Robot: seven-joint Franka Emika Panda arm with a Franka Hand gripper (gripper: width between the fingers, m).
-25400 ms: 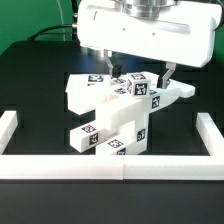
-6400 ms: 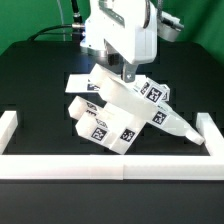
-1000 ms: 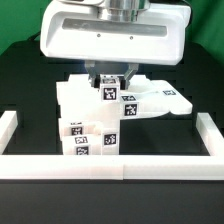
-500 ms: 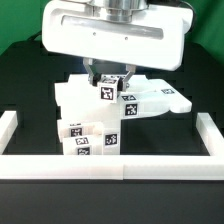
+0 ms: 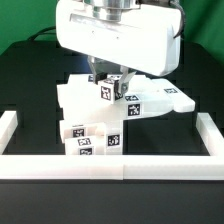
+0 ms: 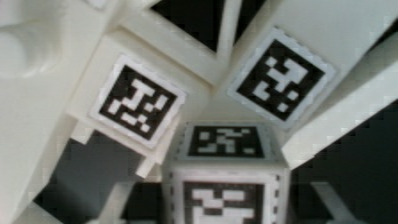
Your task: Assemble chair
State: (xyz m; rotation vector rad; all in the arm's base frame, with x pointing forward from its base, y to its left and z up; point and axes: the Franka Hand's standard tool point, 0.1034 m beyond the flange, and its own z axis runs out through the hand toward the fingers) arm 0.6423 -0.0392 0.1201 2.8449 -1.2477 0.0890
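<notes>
The chair stands partly joined in the middle of the black table in the exterior view. A flat slab (image 5: 158, 98) with tags lies across the top, and a blocky lower part (image 5: 88, 138) with tags sits in front. My gripper (image 5: 109, 87) comes straight down from above, its fingers on either side of a small tagged block (image 5: 107, 94) on the slab. In the wrist view the same block (image 6: 222, 192) fills the space between my gripper's fingertips (image 6: 222, 205), with tagged slabs (image 6: 135, 100) close behind it. The big white hand is above the chair.
A low white border wall (image 5: 100, 166) runs along the front and up both sides (image 5: 8, 125). A corner of the marker board (image 5: 77, 77) shows behind the chair. Black table surface (image 5: 175, 135) lies to the exterior view's right.
In the last second the hand's white body has turned, while the small block and the chair have stayed in place.
</notes>
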